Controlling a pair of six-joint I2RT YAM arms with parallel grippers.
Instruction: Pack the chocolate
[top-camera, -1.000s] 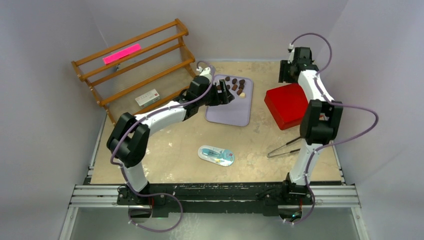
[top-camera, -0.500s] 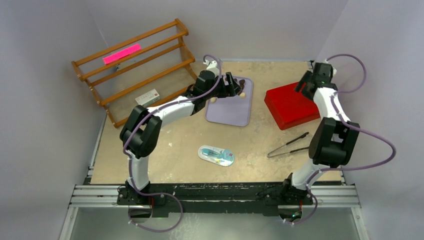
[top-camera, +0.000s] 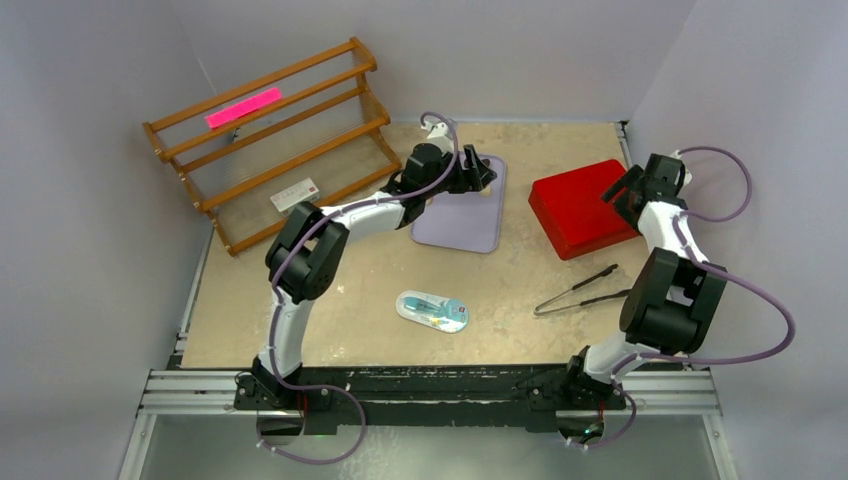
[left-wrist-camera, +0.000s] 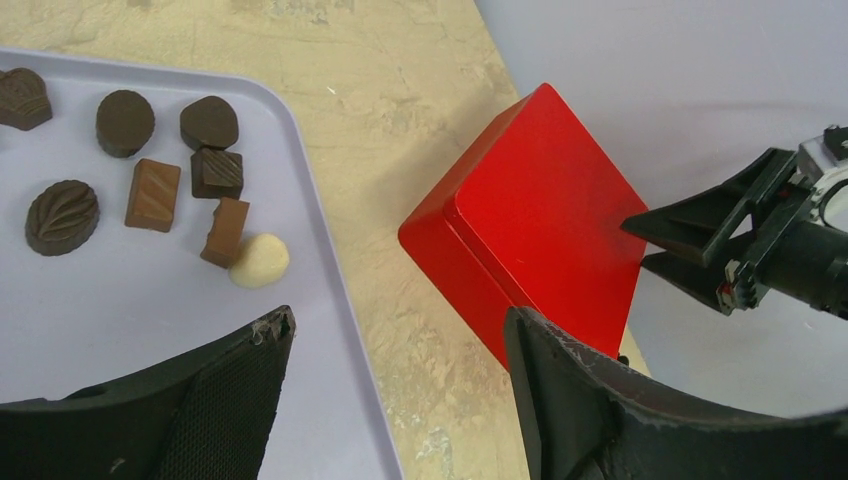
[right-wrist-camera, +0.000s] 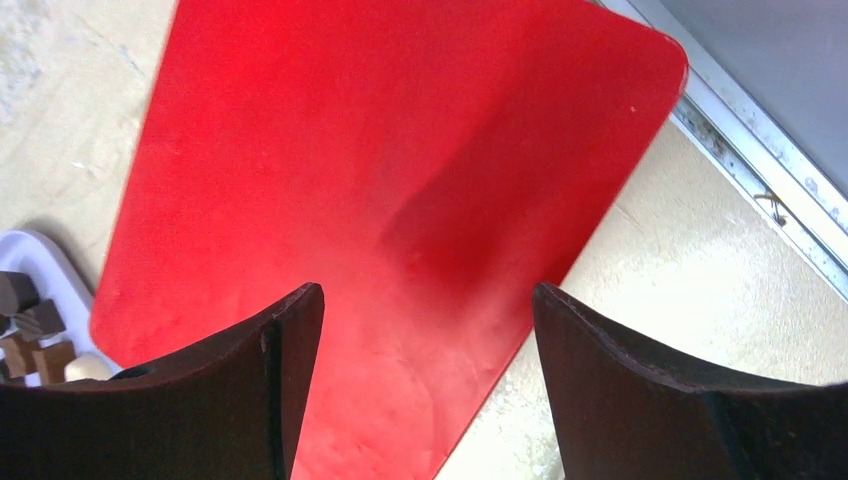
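Black left pincer (left-wrist-camera: 395, 335), fingers spread and empty, above the right edge of a lilac tray (left-wrist-camera: 100, 300); loose on the tray just beyond the fingers, the chocolate (left-wrist-camera: 152, 195), brown pieces plus one cream. Right pincer (right-wrist-camera: 425, 300), likewise spread and empty, over a closed red box (right-wrist-camera: 400, 150) beside the tray on the tan table (left-wrist-camera: 380, 100). Nearer the arm bases, metal tongs (top-camera: 580, 290) and a blue-and-white packet (top-camera: 432, 310).

Left arm (top-camera: 355, 214) and right arm (top-camera: 665, 232): white links, bulky black joints, looping purple cables (top-camera: 776, 303); black bases (top-camera: 270, 390) on a silver rail (top-camera: 450, 403) at six o'clock.
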